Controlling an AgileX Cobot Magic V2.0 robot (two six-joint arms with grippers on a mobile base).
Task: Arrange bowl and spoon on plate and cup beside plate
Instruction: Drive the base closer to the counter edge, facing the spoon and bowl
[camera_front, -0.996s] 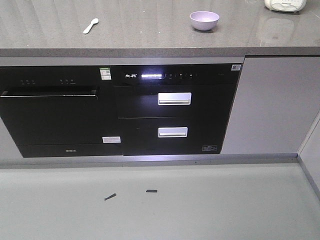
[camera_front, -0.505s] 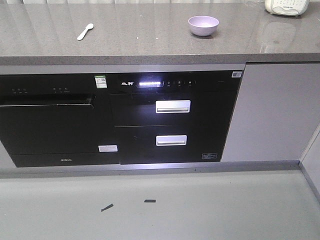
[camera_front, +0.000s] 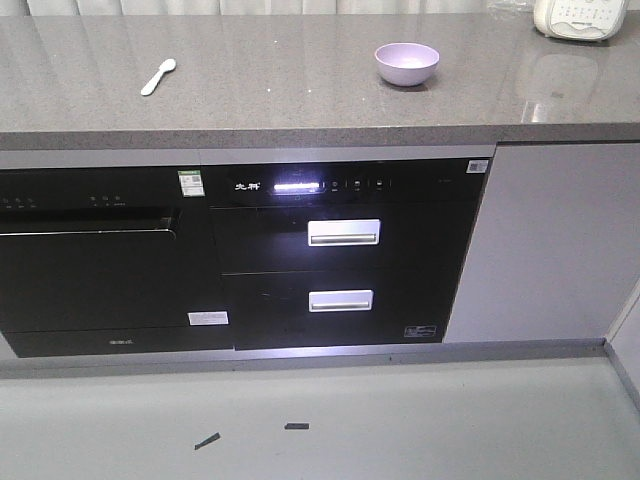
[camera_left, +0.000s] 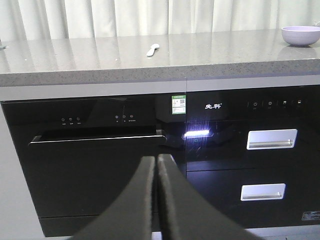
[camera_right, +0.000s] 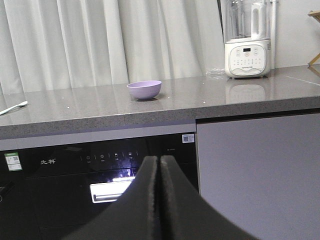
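The lavender bowl (camera_front: 407, 63) stands on the grey countertop (camera_front: 300, 90) toward the right; it also shows as the bowl (camera_left: 300, 35) and the bowl (camera_right: 144, 89) in the wrist views. The whitish spoon (camera_front: 157, 76) lies on the counter to the left, seen too as the spoon (camera_left: 153, 49) and the spoon (camera_right: 13, 107). The plate and the cup are out of view. My left gripper (camera_left: 156, 159) is shut on nothing, low in front of the black appliance. My right gripper (camera_right: 158, 160) is shut and empty as well, below the counter edge.
Below the counter are a black dishwasher (camera_front: 95, 270) and a black drawer unit (camera_front: 340, 260) with two silver handles. A white blender (camera_right: 247, 45) stands at the counter's back right. Curtains (camera_right: 100, 40) hang behind. Two dark scraps (camera_front: 296, 426) lie on the floor.
The front view has shifted: the counter, bowl and spoon sit lower and more of the countertop shows. Bowl and spoon stay where they were on the counter.
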